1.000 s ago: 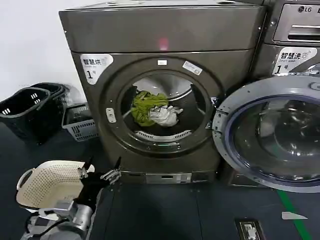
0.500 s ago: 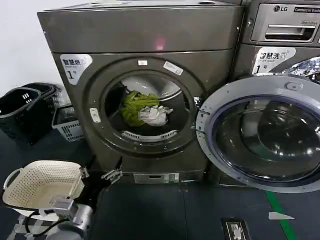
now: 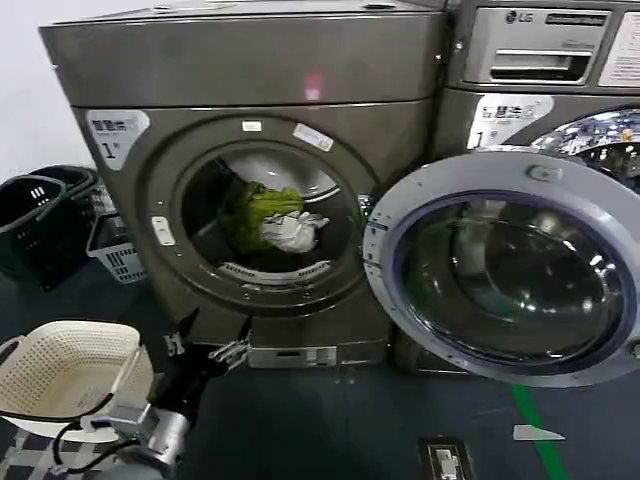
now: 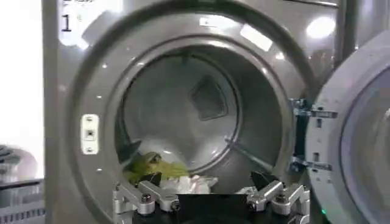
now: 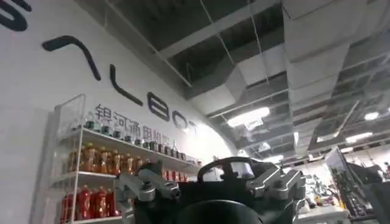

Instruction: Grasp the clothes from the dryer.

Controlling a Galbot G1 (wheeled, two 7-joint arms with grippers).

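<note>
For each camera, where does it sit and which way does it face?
Head view: on the head, facing forward and down at the dryer; the left gripper shows low, open.
Left wrist view: on the left arm, facing into the drum at the clothes; both views share them.
Right wrist view: on the right arm, facing up at ceiling and shelves; the right gripper is open.

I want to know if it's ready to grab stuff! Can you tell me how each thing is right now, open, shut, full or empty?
dryer: red light on.
door: swung wide open to the right.
clothes: bundled inside the drum, not held.
left gripper: open, low in front of the dryer.
white basket: empty as far as visible.
right gripper: open, pointing at the ceiling.
</note>
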